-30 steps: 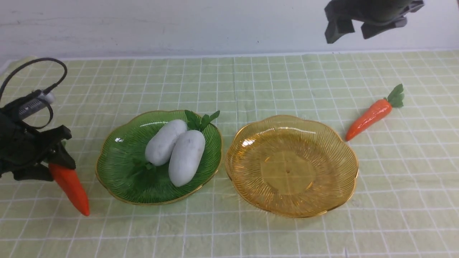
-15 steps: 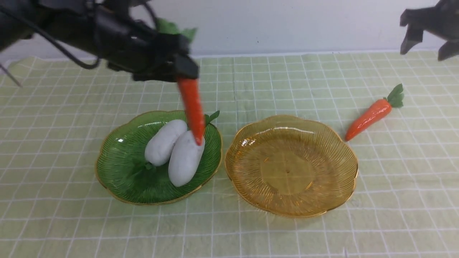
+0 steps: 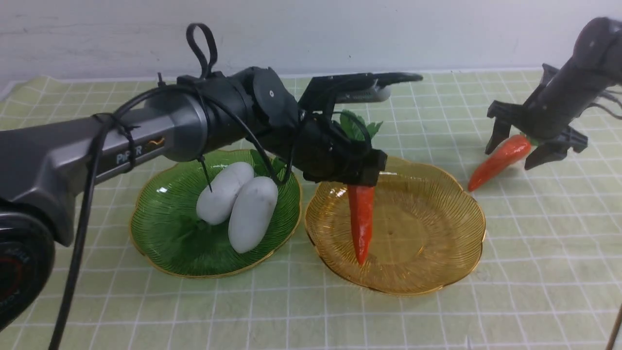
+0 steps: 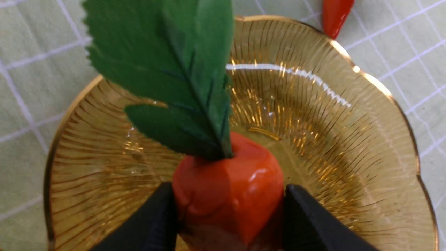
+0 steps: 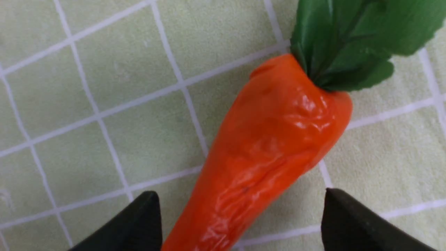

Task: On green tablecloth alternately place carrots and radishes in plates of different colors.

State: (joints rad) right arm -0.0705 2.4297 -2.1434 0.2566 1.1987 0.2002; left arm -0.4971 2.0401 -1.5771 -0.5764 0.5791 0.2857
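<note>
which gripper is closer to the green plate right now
Left. The left gripper holds a carrot over the amber plate, just beside the green plate; the right gripper is farther off, open astride the other carrot on the cloth.

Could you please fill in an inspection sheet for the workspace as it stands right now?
Surface: green tablecloth, white grid, lying flat.
Job's things: two radishes side by side in the green plate; held carrot hanging tip down over the amber plate, contact with it unclear; second carrot lying on the cloth to the right of the amber plate.
Clutter: nothing seen.
Grippers: left gripper shut on the held carrot's top end; right gripper open, jaws either side of the second carrot.
Cables: black cable tied along the left arm, with a loop above its wrist.
Surroundings: white wall beyond the cloth's far edge.
</note>
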